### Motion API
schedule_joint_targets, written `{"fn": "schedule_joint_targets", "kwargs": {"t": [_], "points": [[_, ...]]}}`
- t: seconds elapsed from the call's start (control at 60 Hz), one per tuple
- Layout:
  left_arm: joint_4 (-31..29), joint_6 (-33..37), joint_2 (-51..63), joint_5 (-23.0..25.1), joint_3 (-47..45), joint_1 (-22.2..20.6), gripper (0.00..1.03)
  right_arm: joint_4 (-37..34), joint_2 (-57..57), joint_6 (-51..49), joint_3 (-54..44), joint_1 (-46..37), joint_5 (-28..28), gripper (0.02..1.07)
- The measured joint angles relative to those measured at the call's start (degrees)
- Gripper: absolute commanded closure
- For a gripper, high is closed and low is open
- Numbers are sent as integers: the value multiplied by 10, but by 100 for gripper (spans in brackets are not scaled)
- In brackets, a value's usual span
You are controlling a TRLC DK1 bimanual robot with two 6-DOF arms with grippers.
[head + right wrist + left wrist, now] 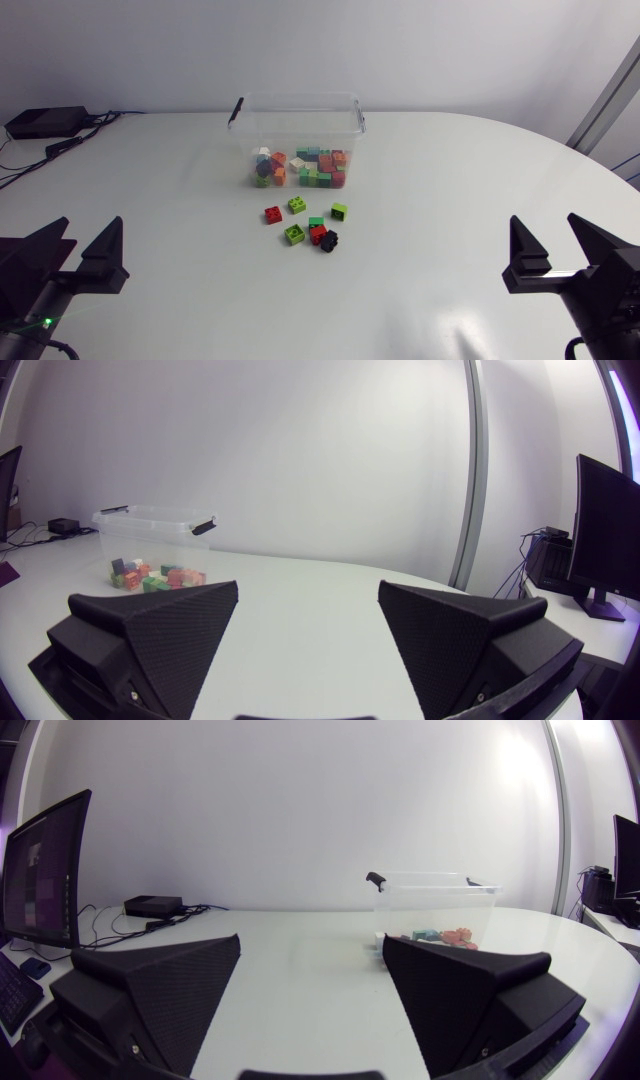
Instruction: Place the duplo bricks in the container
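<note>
Left gripper: fingers spread wide, nothing between them, by the near-left edge of the desk. Right gripper: likewise spread and empty, by the near-right edge.

Loose bricks lie about mid-desk, roughly midway between the two grippers. They are just in front of the container, which stands toward the far edge, open-topped and part-filled.

Judged: hard, light, stiff plastic with smooth sides. Pinch across two flat opposite sides, not the studs.

Outer singles such as the red brick stand apart and look easy. The black brick touches its neighbours, so it is tight there.

Broad bare desk on both approaches; the container walls are the only obstacle.
</note>
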Motion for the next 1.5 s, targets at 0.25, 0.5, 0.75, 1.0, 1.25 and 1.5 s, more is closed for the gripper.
{"fn": "schedule_joint_targets", "kwargs": {"t": [0.25, 0.5, 0.75, 1.0, 1.25, 1.5], "points": [[0, -2, 0, 0, 0, 0, 4, 0, 0, 0, 0, 0, 0, 5], [-5, -13, 0, 0, 2, 0, 4, -4, 0, 0, 1, 0, 3, 6], [-26, -26, 43, 0, 68, -2, 5, -31, 37, 0, 75, 2, 3, 6], [-25, -26, 234, 0, 186, -39, 5, -28, 197, 0, 175, 32, 5, 6], [-47, -25, 409, 0, 260, -82, 6, -27, 340, 0, 228, 54, 2, 6], [-91, -3, 566, 0, 319, -125, 6, -28, 424, 0, 241, 67, 0, 6]]}}
